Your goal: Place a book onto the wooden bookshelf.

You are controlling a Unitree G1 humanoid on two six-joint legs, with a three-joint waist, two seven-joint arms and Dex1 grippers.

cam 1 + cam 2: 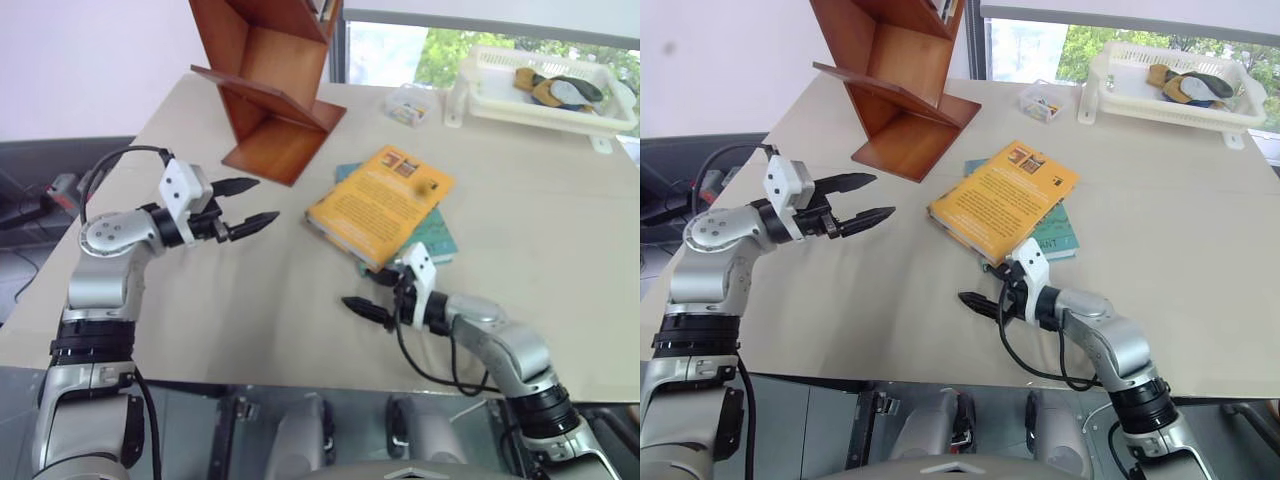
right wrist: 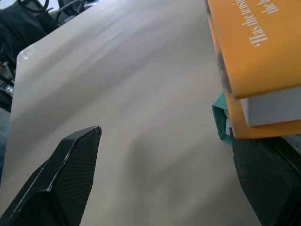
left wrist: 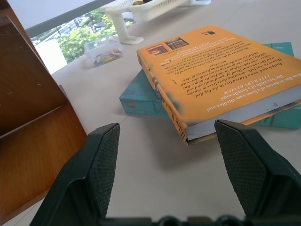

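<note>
The orange-yellow book (image 1: 380, 205) lies flat at the middle of the table, resting on a thinner teal book (image 1: 440, 238). The wooden bookshelf (image 1: 270, 90) stands at the table's far left, its slanted boards rising from a flat base. My left gripper (image 1: 268, 198) hovers open between the shelf base and the book, pointing toward the book (image 3: 221, 80). My right gripper (image 1: 358, 287) is open low over the table at the book's near corner. In the right wrist view that corner (image 2: 254, 42) sits just beside one finger (image 2: 263, 179), and nothing is gripped.
A white plastic basket (image 1: 500, 95) holding a few items stands at the far right. A small clear box (image 1: 408, 103) sits between it and the shelf. Bare tabletop (image 1: 250, 290) spreads in front of the books, down to the table's near edge.
</note>
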